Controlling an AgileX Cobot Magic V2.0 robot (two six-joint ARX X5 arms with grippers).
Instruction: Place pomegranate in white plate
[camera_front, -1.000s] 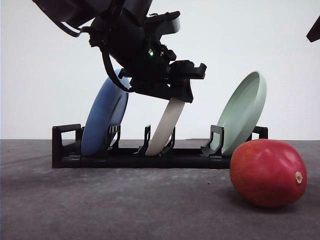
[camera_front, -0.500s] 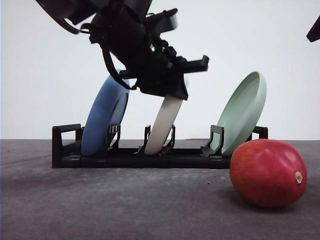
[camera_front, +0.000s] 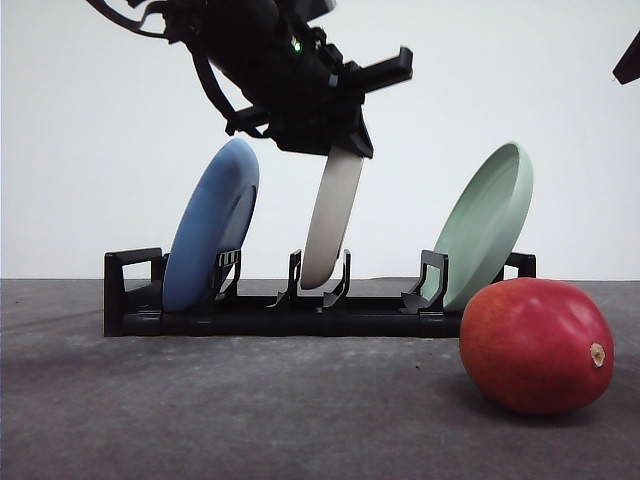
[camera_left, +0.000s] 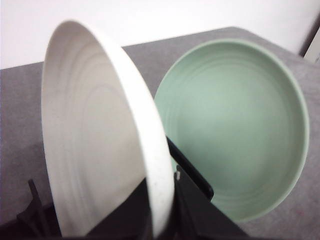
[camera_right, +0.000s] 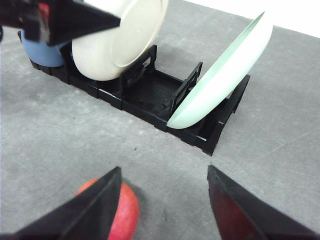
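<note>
The red pomegranate (camera_front: 537, 345) lies on the grey table at the front right; its edge (camera_right: 117, 212) shows beside one finger of my right gripper (camera_right: 165, 205), which hangs open above the table. My left gripper (camera_front: 335, 135) is shut on the top rim of the white plate (camera_front: 330, 220), holding it edge-on and nearly upright, its lower edge at the black rack's (camera_front: 300, 305) middle slot. In the left wrist view the white plate (camera_left: 95, 140) stands between the fingers. It also appears in the right wrist view (camera_right: 122, 40).
A blue plate (camera_front: 210, 240) leans in the rack's left slot. A pale green plate (camera_front: 485, 225) leans in the right slot, just behind the pomegranate, and shows in both wrist views (camera_left: 240, 125) (camera_right: 225, 70). Open table lies in front of the rack.
My left gripper has risen with the white plate in it. The plate has swung from a lean to nearly upright and lifted in its slot. The pomegranate has not moved.
</note>
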